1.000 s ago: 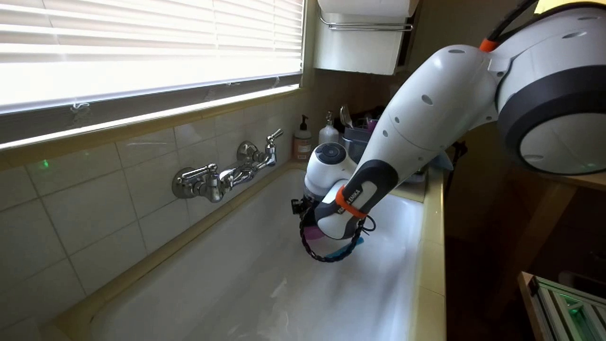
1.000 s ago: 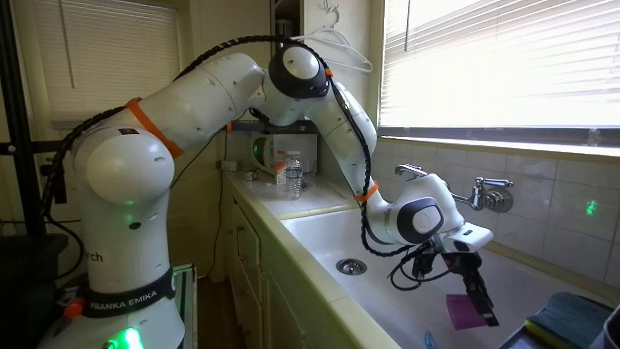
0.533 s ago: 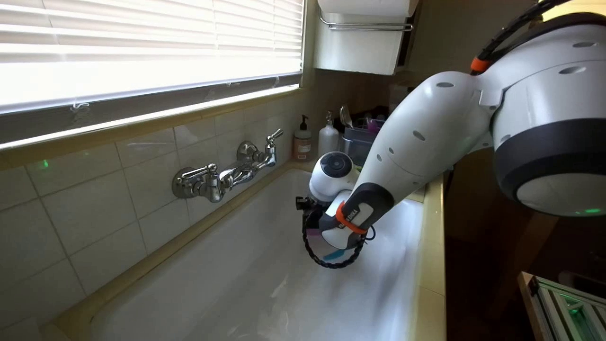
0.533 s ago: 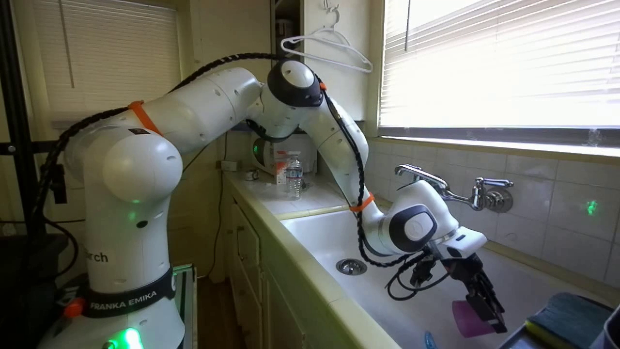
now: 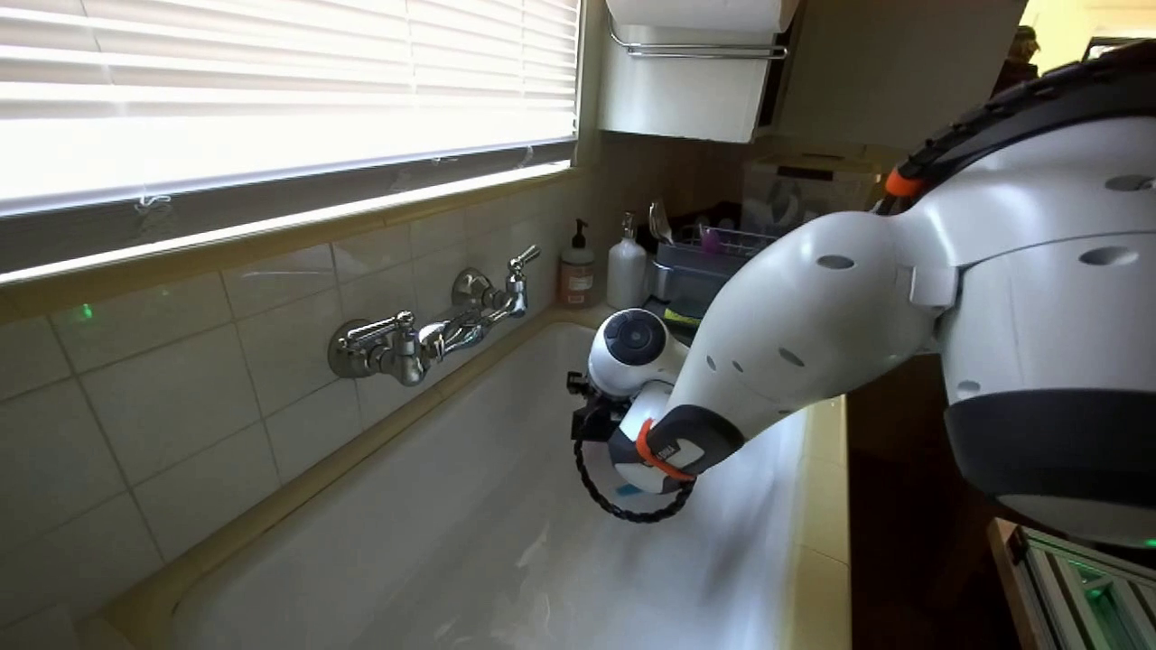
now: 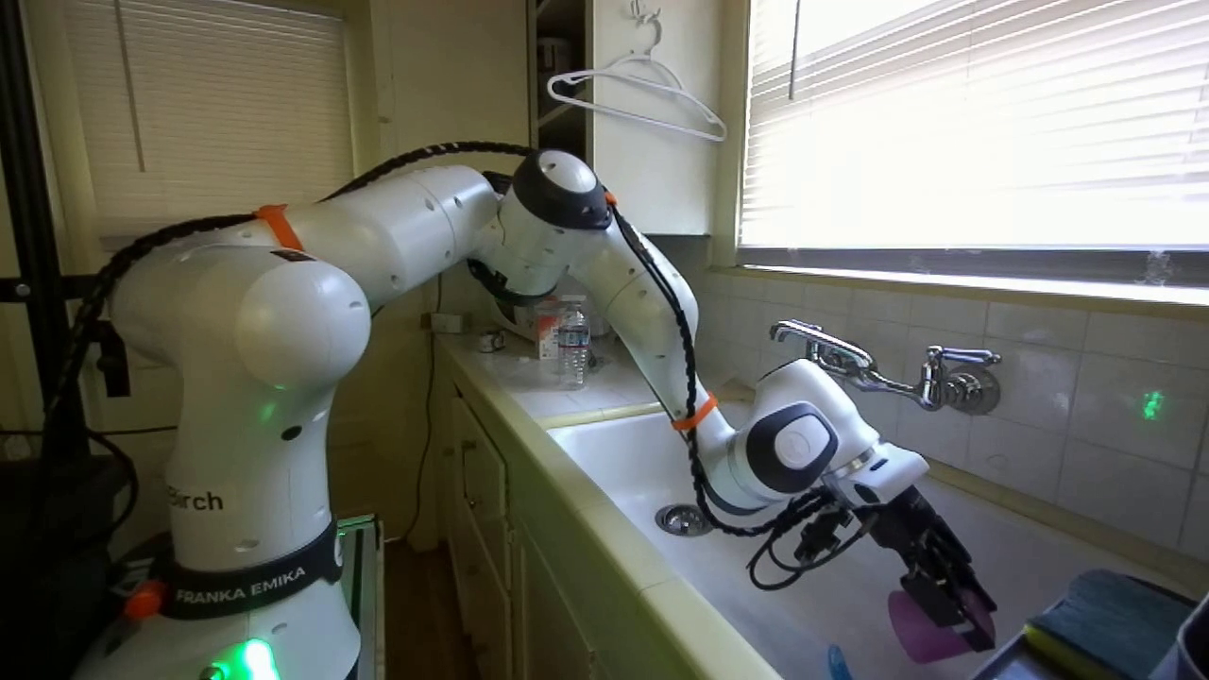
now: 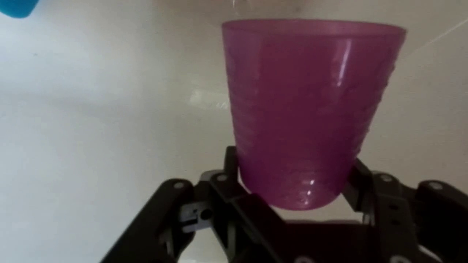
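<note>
A purple translucent cup [image 7: 307, 109] fills the middle of the wrist view, its wide rim pointing away from the gripper. My gripper [image 7: 296, 164] is shut on the cup's narrow lower part, a finger against each side. In an exterior view the cup [image 6: 921, 631] lies tilted low over the white sink [image 6: 803, 604], below the dark gripper fingers [image 6: 945, 600]. Whether it touches the basin I cannot tell. A blue object [image 7: 18, 7] shows at the wrist view's upper left corner. The arm hides most of the gripper in an exterior view, where the blue object [image 5: 629, 489] peeks out.
A chrome faucet [image 5: 452, 334] juts from the tiled wall over the sink. Two soap bottles [image 5: 625, 266] and a grey dish rack [image 5: 709, 271] stand at the sink's far end. A dark green cloth [image 6: 1115, 619] lies by the near corner. The drain [image 6: 685, 519] is visible.
The arm's elbow has dropped. Gripper and purple cup have shifted together slightly right and down in an exterior view, and the cup has tilted more.
</note>
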